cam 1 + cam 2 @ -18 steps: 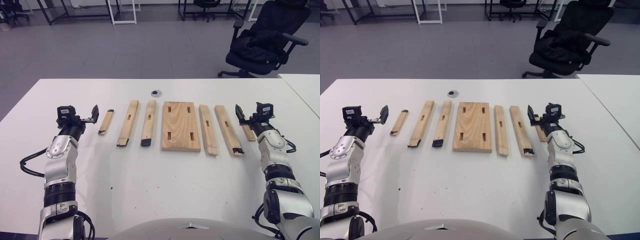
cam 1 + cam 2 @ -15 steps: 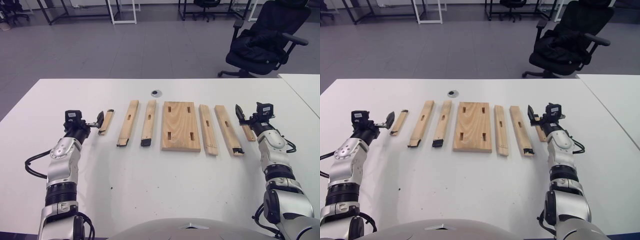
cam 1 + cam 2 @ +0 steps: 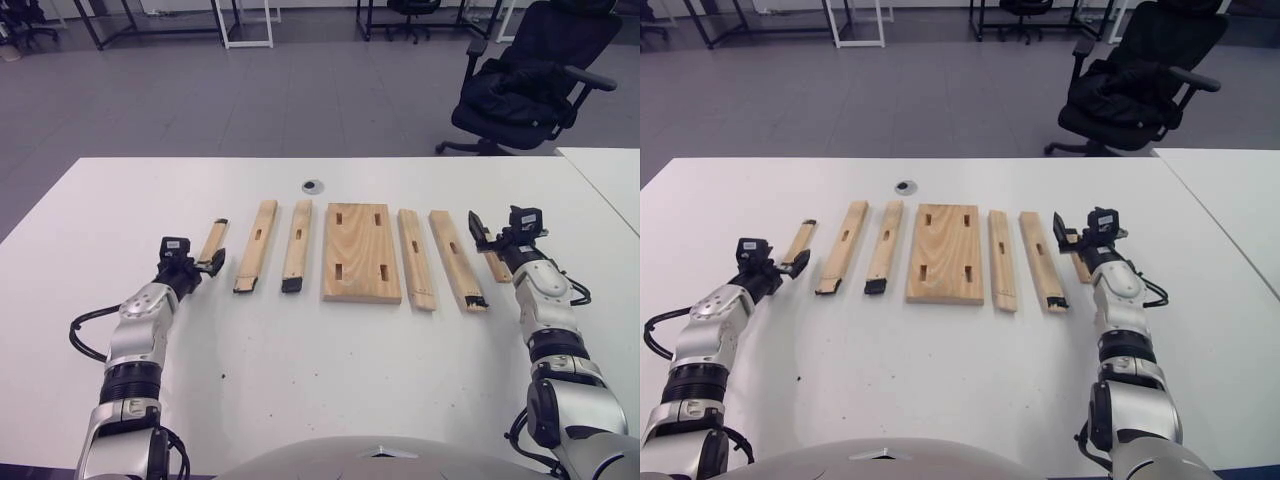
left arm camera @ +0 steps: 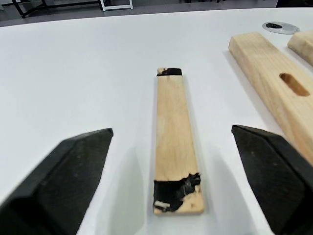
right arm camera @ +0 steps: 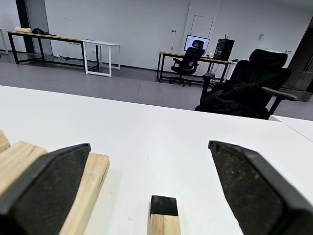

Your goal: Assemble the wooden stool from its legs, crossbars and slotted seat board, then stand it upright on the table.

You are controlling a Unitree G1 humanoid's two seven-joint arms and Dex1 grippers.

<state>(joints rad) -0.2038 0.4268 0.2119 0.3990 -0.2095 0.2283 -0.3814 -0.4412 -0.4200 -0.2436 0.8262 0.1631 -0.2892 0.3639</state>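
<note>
The slotted seat board (image 3: pixel 362 252) lies flat mid-table. Two legs (image 3: pixel 257 245) (image 3: pixel 296 244) lie to its left and two more (image 3: pixel 416 258) (image 3: pixel 456 258) to its right. A short crossbar (image 3: pixel 211 243) is the leftmost piece; my left gripper (image 3: pixel 205 266) sits open at its near end, fingers either side. In the left wrist view that crossbar (image 4: pixel 173 147) runs between the open fingers (image 4: pixel 63 181). My right gripper (image 3: pixel 481 231) is open over the far end of the other crossbar (image 3: pixel 497 266), whose black tip (image 5: pixel 164 205) lies between its fingers (image 5: pixel 254 191).
A round grommet (image 3: pixel 313 186) sits in the table behind the parts. Beyond the far edge stands a black office chair (image 3: pixel 530 80), and a second table (image 3: pixel 610 170) is at the right. Bare tabletop (image 3: pixel 330 350) stretches in front of the parts.
My left gripper has come down towards the table, to the left crossbar's near end. The right arm has barely shifted.
</note>
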